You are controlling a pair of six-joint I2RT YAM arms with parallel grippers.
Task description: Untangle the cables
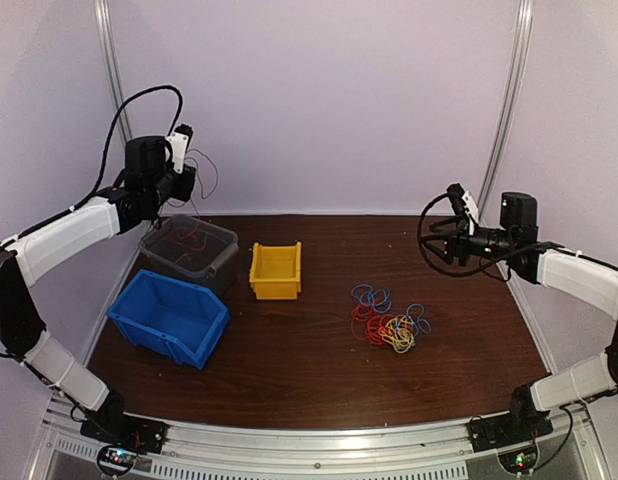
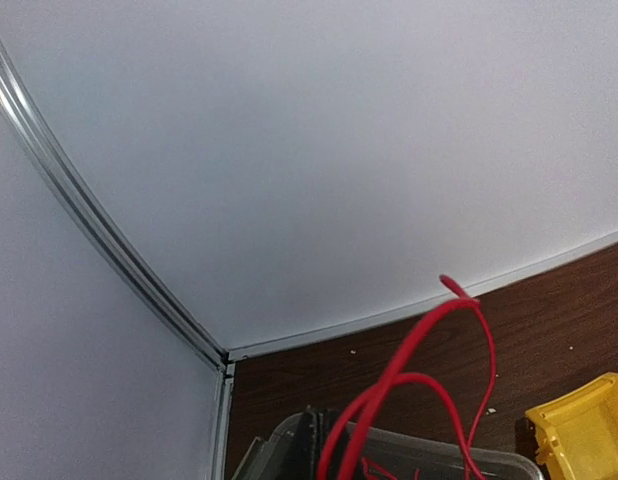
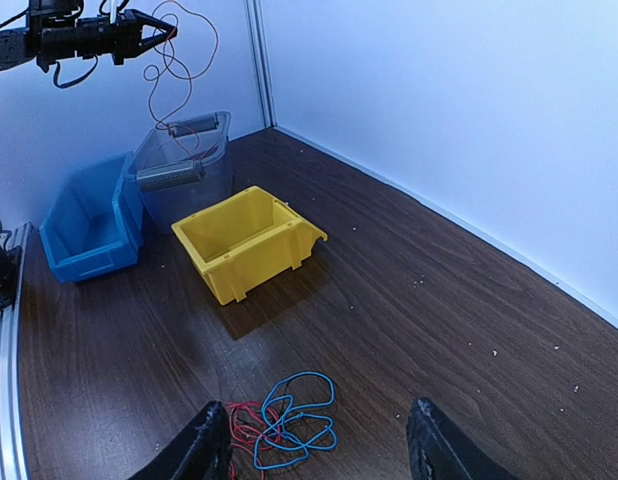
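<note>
- Left gripper (image 3: pixel 161 30) – clenched on a single red cable (image 2: pixel 389 378), raised high over the translucent grey bin (image 1: pixel 204 262); the strand's tail dangles down into it.
- Right gripper (image 3: pixel 319 445) – jaws apart, nothing between them, hovering above the remaining pile of cables (image 1: pixel 389 322).
- Step, as I judge it: one strand is separated and ready to drop; next move calls for unclenching over the grey bin, then picking another strand.
- Pile: thin, floppy, looped wires in red, blue and yellow-orange, overlapping, near table centre-right.
- Yellow bin (image 1: pixel 276 285) and blue bin (image 1: pixel 169 320): rigid moulded plastic, open-fronted.
- Table (image 1: pixel 319 380): dark wood-grain, smooth, matte.
</note>
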